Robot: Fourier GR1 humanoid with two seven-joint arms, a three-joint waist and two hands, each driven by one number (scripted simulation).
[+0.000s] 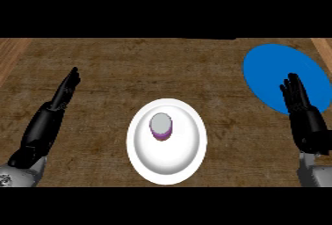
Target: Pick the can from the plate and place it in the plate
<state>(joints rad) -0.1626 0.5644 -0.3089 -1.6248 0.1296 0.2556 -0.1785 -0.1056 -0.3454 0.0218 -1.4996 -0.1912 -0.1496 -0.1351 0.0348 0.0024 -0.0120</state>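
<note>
While the small grey-topped purple can (160, 126) stood on the round white plate (168, 163), the black left hand (63, 93) and right hand (301, 105) hung open, well apart from it. Pickup seemed unstarted; next, a hand must curl round the can, bound for the round blue plate (272, 61).

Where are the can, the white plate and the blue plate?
can (160, 122): head view, on its grey top.
white plate (170, 160): head view, on the bare part below the can.
blue plate (272, 70): head view, on its bare upper part.
</note>
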